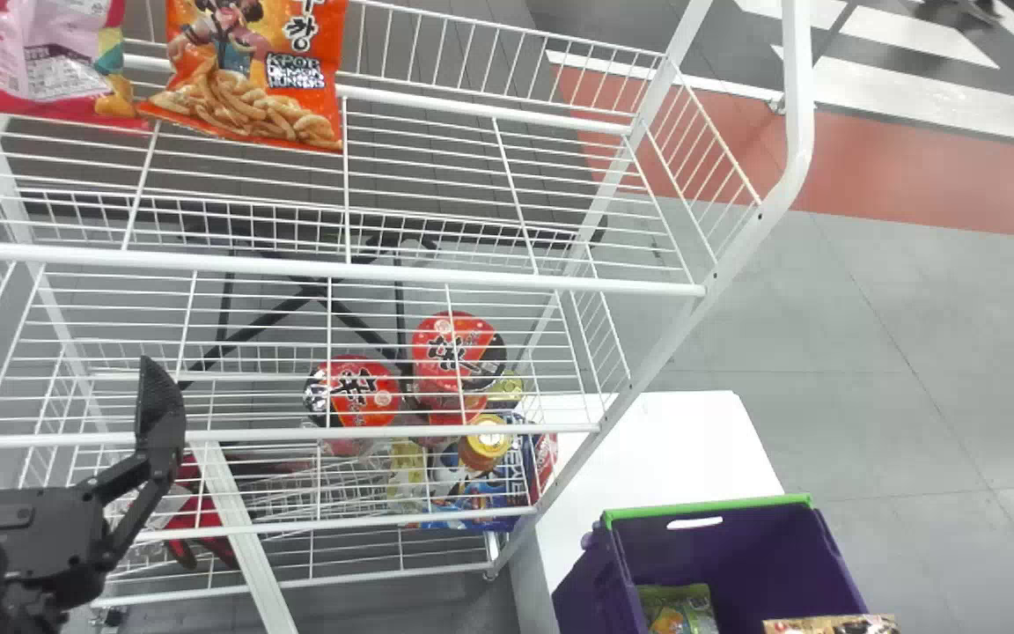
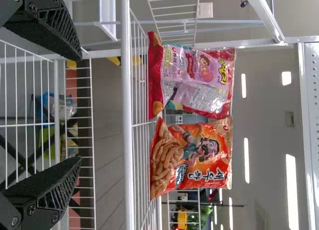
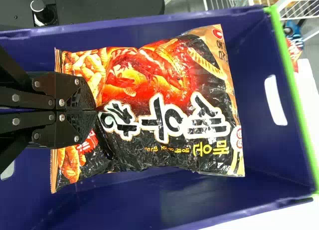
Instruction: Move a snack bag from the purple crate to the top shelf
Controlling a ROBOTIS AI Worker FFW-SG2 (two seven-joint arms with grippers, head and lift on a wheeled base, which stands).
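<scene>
Right wrist view: snack bag pinched and already raised above the purple crate

The right gripper [image 3: 94, 109] has its 2 fingers pressed together on the snack bag [image 3: 169, 110], pinching a fold of film near the end away from the crate's green rim. The grasp looks made, so I judge the pick to be the step in hand; the bag's weight is off what lies below. Next comes a carry to the top shelf [image 1: 472, 280], with height enough to pass its front rail.

Glossy, plump and creased, the bag is black and fiery orange-red, with big white lettering and a tan strip at its far end. It spreads broad and nearly level above the crate, that tan end pointing to the green-rimmed side with the handle slot [image 3: 275, 100]. A green packet [image 1: 679, 608] sits in the crate.

Farther out, a pink bag [image 1: 23, 53] and an orange bag [image 1: 252, 75] stand toward the top shelf's left end; setting down to the right of these 2 seems sensible. The left gripper [image 2: 79, 109], fingers spread, waits before the rack's left part.
</scene>
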